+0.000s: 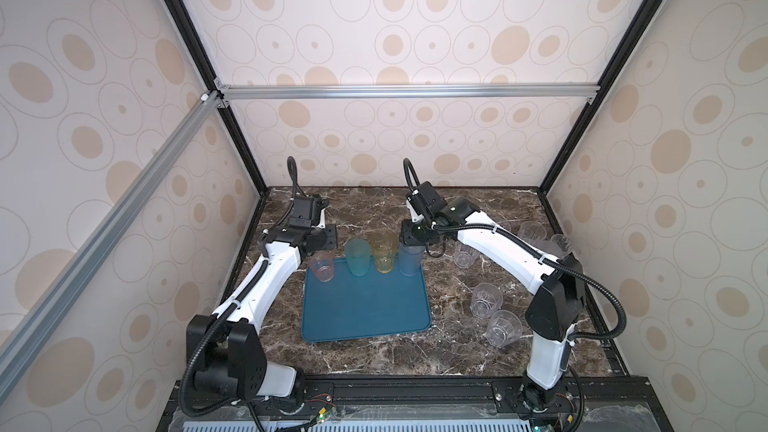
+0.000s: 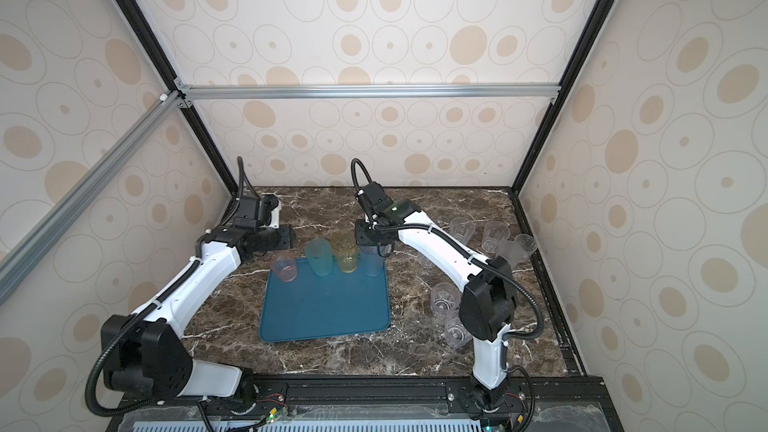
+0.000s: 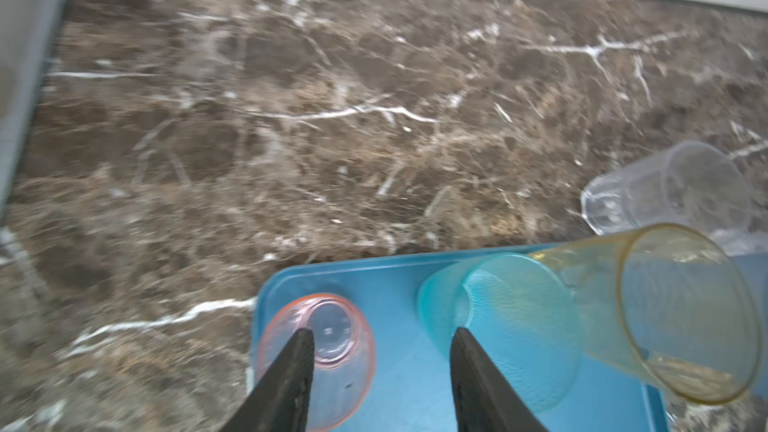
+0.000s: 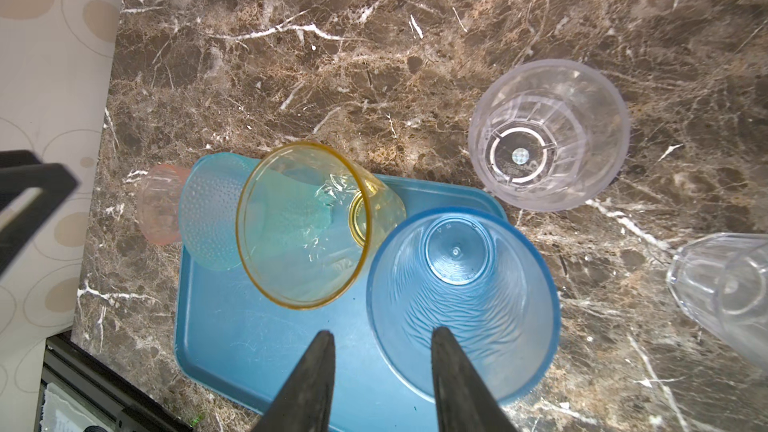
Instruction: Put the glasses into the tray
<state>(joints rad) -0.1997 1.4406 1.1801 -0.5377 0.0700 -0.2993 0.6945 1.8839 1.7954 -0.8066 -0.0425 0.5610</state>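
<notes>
Jaws apart astride rims, left gripper (image 3: 380, 332) over the pink glass (image 3: 345, 376) and right gripper (image 4: 380, 334) over the blue glass (image 4: 465, 305) flank a row at the tray (image 1: 365, 309)'s 12 o'clock edge, likely leaving room for clear glasses (image 1: 485, 300) at 3 o'clock.

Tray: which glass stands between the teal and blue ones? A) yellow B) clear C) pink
A: the yellow glass stands between the teal glass and the blue glass in the row along the far edge of the tray.
</notes>
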